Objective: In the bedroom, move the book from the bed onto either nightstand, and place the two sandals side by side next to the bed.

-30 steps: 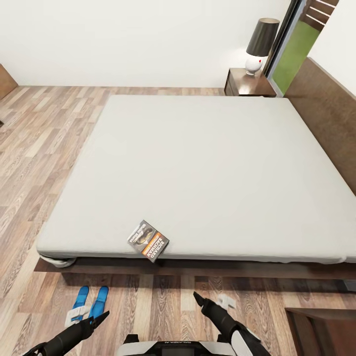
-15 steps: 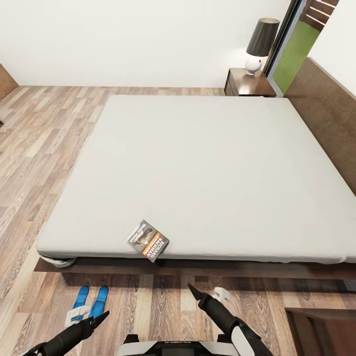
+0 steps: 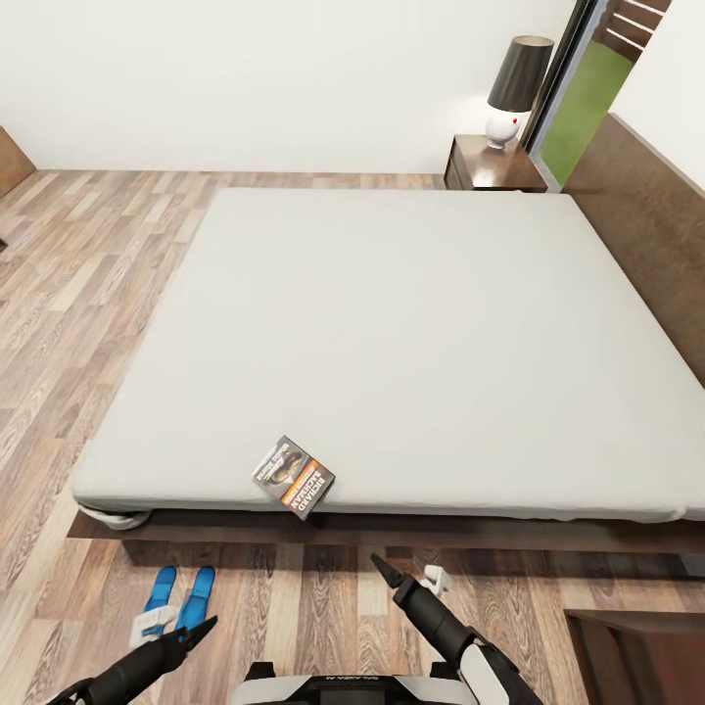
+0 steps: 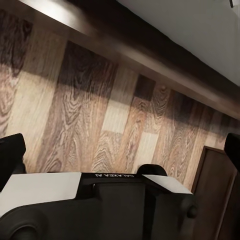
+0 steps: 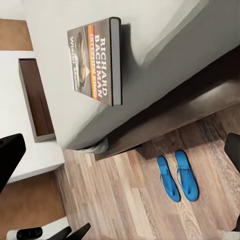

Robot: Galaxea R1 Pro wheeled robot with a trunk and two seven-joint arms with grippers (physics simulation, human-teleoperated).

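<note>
The book lies at the near edge of the bed's pale mattress, its corner overhanging; in the right wrist view the book shows its orange band. The two blue sandals lie side by side on the floor by the bed's near left corner, and the sandals also appear below the frame. My right gripper hovers open over the floor, just short of the bed frame and right of the book. My left gripper is open above the sandals. A nightstand stands at the far right.
A lamp with a dark shade stands on the far nightstand, next to a tall window. The brown headboard runs along the bed's right side. A dark wooden cabinet's corner sits at my near right. Wood-plank floor lies left of the bed.
My right gripper has moved a little forward and left, toward the bed frame and the book. The left gripper, book and sandals have not moved.
</note>
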